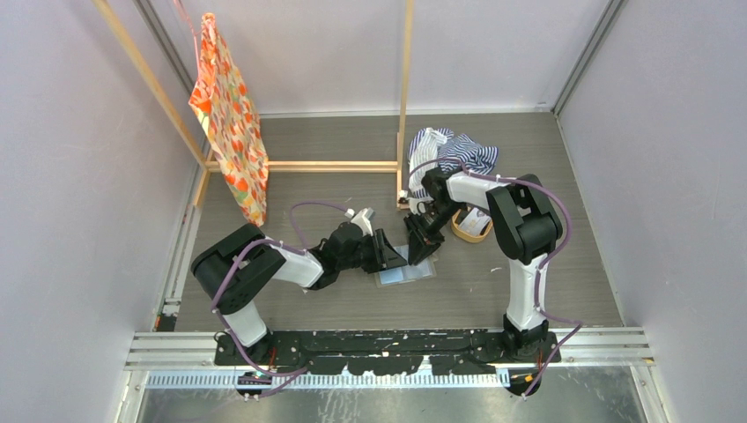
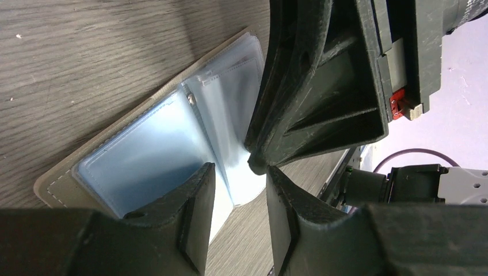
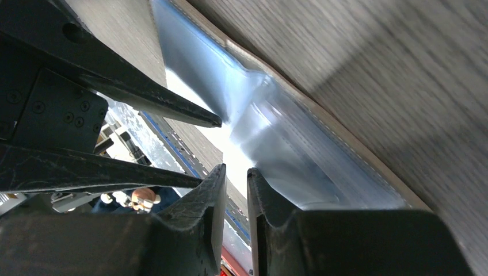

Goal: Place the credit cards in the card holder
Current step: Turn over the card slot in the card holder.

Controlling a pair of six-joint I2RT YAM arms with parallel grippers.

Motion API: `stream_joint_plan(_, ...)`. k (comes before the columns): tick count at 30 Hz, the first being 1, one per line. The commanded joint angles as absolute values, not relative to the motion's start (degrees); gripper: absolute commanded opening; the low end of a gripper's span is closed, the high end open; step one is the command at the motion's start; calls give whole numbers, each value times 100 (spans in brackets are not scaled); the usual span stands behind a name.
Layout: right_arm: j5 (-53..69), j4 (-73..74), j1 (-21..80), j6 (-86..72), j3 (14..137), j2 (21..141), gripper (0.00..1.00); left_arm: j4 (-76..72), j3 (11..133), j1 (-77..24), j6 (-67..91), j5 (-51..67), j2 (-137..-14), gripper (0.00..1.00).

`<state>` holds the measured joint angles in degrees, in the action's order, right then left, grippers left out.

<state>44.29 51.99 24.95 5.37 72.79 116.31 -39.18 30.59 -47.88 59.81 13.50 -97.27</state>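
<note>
Left hand (image 2: 239, 187) part-open over card holder (image 2: 144, 149) edge, right hand (image 3: 236, 178) part-open over its sleeve

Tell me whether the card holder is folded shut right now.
No, the card holder lies spread open on the table, with its clear plastic sleeves exposed.

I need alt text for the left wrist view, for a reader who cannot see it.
A soft grey-taupe folding card holder lies open on the grey-brown wood-grain table, its clear plastic sleeves showing pale blue. The black left claw, fingers apart, fills the bottom, and the right claw comes from above towards the sleeves' edge.
</note>
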Motion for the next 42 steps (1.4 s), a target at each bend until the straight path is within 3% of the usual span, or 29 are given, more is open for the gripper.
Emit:
stream_joint_plan(1,4642,4906,2536,437,7434,11780,25,-4179,3010,-4764,5977,1331,-9777,39)
stream_joint_plan(10,4805,4858,2342,387,7477,11700,24,-3760,2903,-4921,5459,1080,-9228,32)
stream_joint_plan(18,4930,4839,2207,278,7548,12015,23,-1688,3466,-6202,3286,-934,-7978,39)
stream_joint_plan(28,5224,4857,2210,229,7568,12103,23,-308,4598,-7070,2273,-2682,-8904,47)
stream_joint_plan(42,5273,4888,2207,245,7579,12099,23,-157,5204,-7104,2180,-2848,-9833,46)
